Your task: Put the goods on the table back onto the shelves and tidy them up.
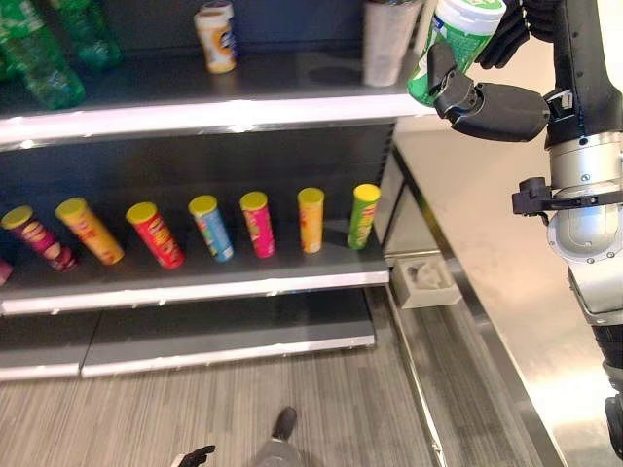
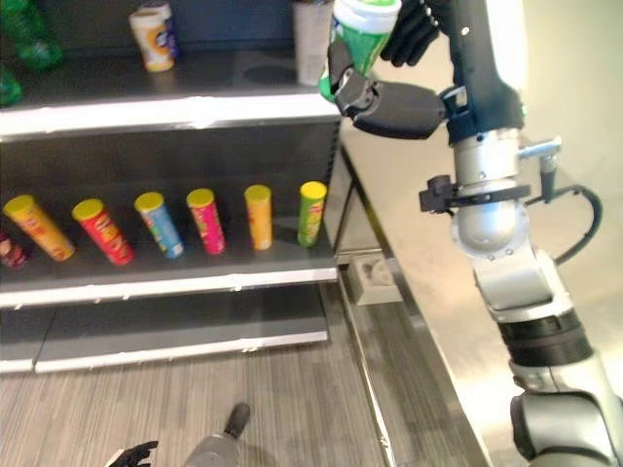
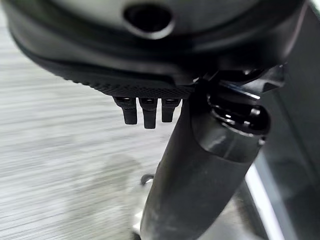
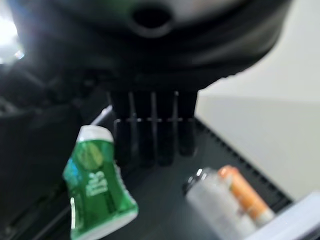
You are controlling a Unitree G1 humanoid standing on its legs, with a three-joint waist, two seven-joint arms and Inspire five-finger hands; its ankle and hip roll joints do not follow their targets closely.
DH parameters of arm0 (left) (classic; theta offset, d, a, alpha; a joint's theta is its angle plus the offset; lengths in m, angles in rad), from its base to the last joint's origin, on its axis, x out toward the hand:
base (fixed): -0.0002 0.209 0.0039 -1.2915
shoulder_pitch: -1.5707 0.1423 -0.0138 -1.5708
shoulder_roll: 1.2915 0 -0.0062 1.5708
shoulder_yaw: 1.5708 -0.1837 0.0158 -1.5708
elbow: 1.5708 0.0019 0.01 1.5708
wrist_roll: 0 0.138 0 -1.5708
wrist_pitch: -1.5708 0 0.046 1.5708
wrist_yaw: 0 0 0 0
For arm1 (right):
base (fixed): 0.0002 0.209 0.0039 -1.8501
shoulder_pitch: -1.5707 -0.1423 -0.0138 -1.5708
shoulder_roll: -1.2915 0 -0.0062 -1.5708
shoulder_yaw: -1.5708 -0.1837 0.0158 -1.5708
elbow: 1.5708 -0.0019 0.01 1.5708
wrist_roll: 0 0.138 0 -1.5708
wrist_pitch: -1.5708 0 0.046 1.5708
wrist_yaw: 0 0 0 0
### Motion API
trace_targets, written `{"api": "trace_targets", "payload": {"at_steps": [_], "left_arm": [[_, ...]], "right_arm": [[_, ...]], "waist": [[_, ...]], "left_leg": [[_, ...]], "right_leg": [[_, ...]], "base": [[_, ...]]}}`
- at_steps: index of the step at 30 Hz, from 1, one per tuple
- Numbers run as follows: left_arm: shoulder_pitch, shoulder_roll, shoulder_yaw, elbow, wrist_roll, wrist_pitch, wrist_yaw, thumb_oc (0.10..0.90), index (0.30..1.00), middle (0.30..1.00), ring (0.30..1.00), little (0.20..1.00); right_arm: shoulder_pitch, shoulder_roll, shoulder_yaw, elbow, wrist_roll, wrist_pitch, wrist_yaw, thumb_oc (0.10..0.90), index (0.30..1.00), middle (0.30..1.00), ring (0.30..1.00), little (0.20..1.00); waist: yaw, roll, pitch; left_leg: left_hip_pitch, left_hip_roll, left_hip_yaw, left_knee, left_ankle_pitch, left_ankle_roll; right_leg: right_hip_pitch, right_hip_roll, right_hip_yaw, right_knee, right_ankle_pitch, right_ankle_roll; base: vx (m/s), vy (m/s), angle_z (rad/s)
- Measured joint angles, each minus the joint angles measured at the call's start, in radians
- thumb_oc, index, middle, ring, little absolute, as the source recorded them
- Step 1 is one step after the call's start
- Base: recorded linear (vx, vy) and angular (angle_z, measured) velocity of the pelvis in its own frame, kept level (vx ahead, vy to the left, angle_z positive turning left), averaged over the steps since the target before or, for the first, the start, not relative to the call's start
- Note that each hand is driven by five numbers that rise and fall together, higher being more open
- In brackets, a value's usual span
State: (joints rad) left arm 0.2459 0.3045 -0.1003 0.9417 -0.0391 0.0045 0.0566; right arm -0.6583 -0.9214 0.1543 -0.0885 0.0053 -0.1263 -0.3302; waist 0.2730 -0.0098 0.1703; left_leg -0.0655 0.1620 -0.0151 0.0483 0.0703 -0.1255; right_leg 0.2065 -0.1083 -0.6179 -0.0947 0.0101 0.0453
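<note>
Low at the near edge of the head views, the left hand (image 1: 195, 455) hangs above the grey plank floor (image 1: 243, 409), its fingers nearly fully open and holding nothing. Beyond it stand the dark shelves. On the middle shelf (image 1: 195, 282) a row of snack tubes (image 1: 258, 224) stands upright with yellow lids on top, spaced apart. On the top shelf (image 1: 195, 112) stand an orange-and-white cup (image 1: 216, 39) and a grey tumbler (image 1: 387, 44), with green bottles (image 1: 39, 58) at the far left.

Up at the right end of the top shelf, the right hand (image 1: 492, 107) is clamped on a green can (image 1: 450, 44) with a white cap. The can's long axis runs nearly upright, tilted a little, cap uppermost, its base just above the shelf's right corner. The thumb presses the can's near side while the fingers wrap round behind it. The forearm rises steeply from the lower right, wrist bent toward the shelf, beside the steel worktop (image 1: 487, 243).
</note>
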Motion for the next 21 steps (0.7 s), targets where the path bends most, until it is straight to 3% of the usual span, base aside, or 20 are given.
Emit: {"api": "trace_targets", "payload": {"at_steps": [2,3,4,5,7,10,14,21], "left_arm": [[0.022,-0.004,-0.006,0.001,0.000,-0.001,-0.001,0.800,0.900,0.900,0.900,0.900],[0.027,-0.008,-0.011,-0.002,0.000,-0.002,-0.001,0.800,0.900,0.900,0.900,0.900],[0.023,-0.009,-0.013,-0.005,0.001,-0.002,-0.001,0.800,0.900,0.900,0.900,0.900],[0.007,-0.004,-0.012,-0.004,0.001,-0.001,0.001,0.800,0.900,0.900,0.900,0.900],[-0.036,0.003,-0.014,-0.054,0.002,-0.011,0.002,0.800,0.900,0.900,0.900,0.900],[-0.086,0.021,-0.017,-0.070,0.004,-0.012,0.003,0.800,0.900,0.900,0.900,0.900],[-0.090,0.031,-0.016,-0.053,0.010,-0.008,0.007,0.800,0.900,0.900,0.900,0.900],[-0.032,0.031,-0.017,-0.038,0.029,0.001,0.006,0.800,0.900,0.900,0.900,0.900]], "right_arm": [[0.001,-0.002,-0.001,-0.002,0.000,0.009,0.000,0.400,0.300,0.300,0.300,0.300],[0.001,-0.005,-0.008,-0.004,-0.001,0.008,-0.001,0.400,0.300,0.300,0.300,0.300],[0.003,-0.004,-0.024,-0.009,-0.001,0.010,-0.001,0.400,0.300,0.300,0.300,0.300],[0.006,0.008,-0.039,-0.011,-0.002,0.011,-0.001,0.400,0.300,0.300,0.300,0.300],[0.005,0.016,-0.047,-0.011,-0.002,0.017,0.002,0.400,0.300,0.300,0.300,0.300],[0.003,0.076,-0.048,-0.022,-0.004,0.019,0.002,0.400,0.300,0.300,0.300,0.300],[0.003,0.112,-0.044,-0.045,-0.010,0.029,0.002,0.400,0.300,0.300,0.300,0.300],[0.003,0.118,-0.045,-0.043,-0.045,0.065,0.001,0.400,0.300,0.300,0.300,0.300]], "waist": [[-0.038,-0.002,0.001],[-0.049,0.021,-0.012],[-0.090,0.030,-0.018],[-0.103,0.012,-0.013],[-0.082,-0.007,-0.013],[-0.035,-0.021,-0.020],[-0.011,-0.024,-0.020],[-0.017,-0.039,-0.013]], "left_leg": [[0.053,0.002,0.014,0.048,0.004,-0.010],[0.072,0.001,-0.004,0.015,-0.015,-0.025],[0.089,-0.016,0.004,-0.045,-0.038,-0.019],[0.094,-0.035,-0.007,-0.074,-0.018,-0.004],[0.111,-0.095,-0.031,-0.107,0.003,0.029],[0.105,-0.144,-0.049,-0.105,-0.001,0.053],[0.092,-0.175,-0.063,-0.106,0.003,0.062],[0.079,-0.196,-0.064,-0.107,0.010,0.073]], "right_leg": [[0.037,-0.041,-0.019,0.005,0.007,0.032],[0.045,-0.041,-0.027,0.011,0.007,0.043],[0.059,-0.055,-0.029,0.013,0.015,0.054],[0.062,-0.080,-0.020,0.016,0.016,0.056],[0.060,-0.135,-0.005,0.038,0.050,0.047],[0.064,-0.183,-0.008,0.049,0.071,0.054],[0.061,-0.212,-0.011,0.056,0.076,0.060],[0.050,-0.234,-0.009,0.056,0.086,0.077]], "base": [[0.10,0.150,0.59],[0.15,0.148,0.83],[0.10,0.197,0.90],[0.06,0.156,0.92],[0.06,0.200,0.55],[0.02,0.252,0.28],[-0.01,0.179,0.16],[-0.01,0.176,0.01]]}}
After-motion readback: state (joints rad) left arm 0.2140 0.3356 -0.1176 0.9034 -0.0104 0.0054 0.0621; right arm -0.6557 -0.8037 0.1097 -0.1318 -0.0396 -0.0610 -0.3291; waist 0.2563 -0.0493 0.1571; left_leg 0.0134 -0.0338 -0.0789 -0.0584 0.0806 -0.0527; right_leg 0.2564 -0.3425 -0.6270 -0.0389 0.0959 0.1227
